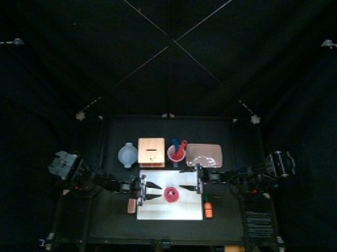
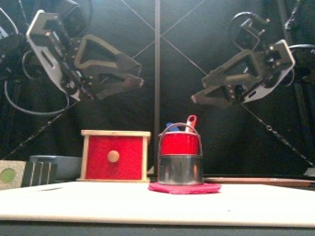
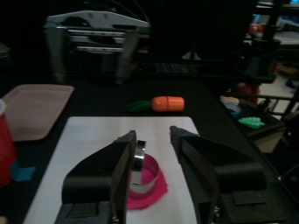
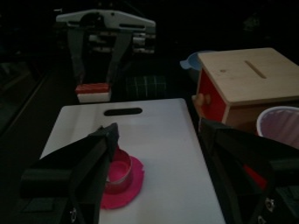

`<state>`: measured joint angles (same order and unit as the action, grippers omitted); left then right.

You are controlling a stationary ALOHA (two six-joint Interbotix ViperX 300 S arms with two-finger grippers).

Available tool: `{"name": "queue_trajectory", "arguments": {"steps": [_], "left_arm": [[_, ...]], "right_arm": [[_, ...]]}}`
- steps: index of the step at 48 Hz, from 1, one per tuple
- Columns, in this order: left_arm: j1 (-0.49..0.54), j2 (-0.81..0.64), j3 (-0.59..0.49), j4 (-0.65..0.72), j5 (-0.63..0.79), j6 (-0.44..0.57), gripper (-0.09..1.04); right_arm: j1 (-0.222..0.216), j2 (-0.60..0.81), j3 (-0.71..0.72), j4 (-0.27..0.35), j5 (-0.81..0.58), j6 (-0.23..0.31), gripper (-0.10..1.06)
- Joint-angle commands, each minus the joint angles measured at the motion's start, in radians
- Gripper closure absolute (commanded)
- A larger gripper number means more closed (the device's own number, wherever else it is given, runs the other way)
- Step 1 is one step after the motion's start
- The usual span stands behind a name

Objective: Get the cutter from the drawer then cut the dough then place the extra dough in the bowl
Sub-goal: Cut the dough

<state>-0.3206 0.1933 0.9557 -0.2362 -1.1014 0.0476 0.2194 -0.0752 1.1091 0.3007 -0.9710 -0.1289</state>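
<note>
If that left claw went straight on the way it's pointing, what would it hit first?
Likely the right gripper, facing it at about the same height; depth is unclear.

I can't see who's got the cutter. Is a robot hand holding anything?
Nothing is held. The left gripper and right gripper hang open, high above the cutter, which sits on the dough.

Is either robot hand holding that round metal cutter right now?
No, the cutter stands by itself on the pink dough, while the left gripper and the right gripper hang open high above it.
</note>
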Motion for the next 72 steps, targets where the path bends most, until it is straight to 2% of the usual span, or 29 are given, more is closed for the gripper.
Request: {"name": "queue_trajectory", "arguments": {"steps": [1, 6, 13, 22, 28, 35, 43, 58, 72], "left_arm": [[-0.002, 0.035, -0.049, 0.003, -0.011, 0.002, 0.05], [0.0, 0.043, -0.061, 0.003, -0.002, 0.002, 0.01], [0.021, 0.032, -0.06, 0.005, 0.058, 0.003, 0.01], [0.044, 0.014, -0.077, 0.008, 0.167, 0.003, 0.02], [0.044, 0.011, -0.091, 0.025, 0.17, 0.005, 0.02], [0.054, 0.015, -0.1, 0.028, 0.167, 0.003, 0.02], [0.063, 0.012, -0.1, 0.028, 0.167, 0.003, 0.02], [0.08, 0.034, -0.112, 0.026, 0.186, 0.005, 0.02], [0.094, 0.072, -0.124, 0.026, 0.218, 0.005, 0.02]], "right_arm": [[0.097, 0.075, -0.048, 0.17, -0.067, -0.067, -0.05], [0.166, 0.147, -0.087, 0.291, -0.132, -0.112, -0.05], [0.199, 0.172, -0.115, 0.382, -0.138, -0.107, -0.05], [0.224, 0.153, -0.138, 0.38, -0.072, -0.124, -0.05], [0.229, 0.137, -0.147, 0.383, -0.041, -0.106, -0.05], [0.236, 0.123, -0.176, 0.446, -0.02, -0.109, -0.05], [0.239, 0.117, -0.181, 0.474, 0.002, -0.112, -0.05], [0.242, 0.16, -0.193, 0.479, 0.023, -0.107, -0.05], [0.238, 0.242, -0.241, 0.514, 0.054, -0.109, -0.05]]}}
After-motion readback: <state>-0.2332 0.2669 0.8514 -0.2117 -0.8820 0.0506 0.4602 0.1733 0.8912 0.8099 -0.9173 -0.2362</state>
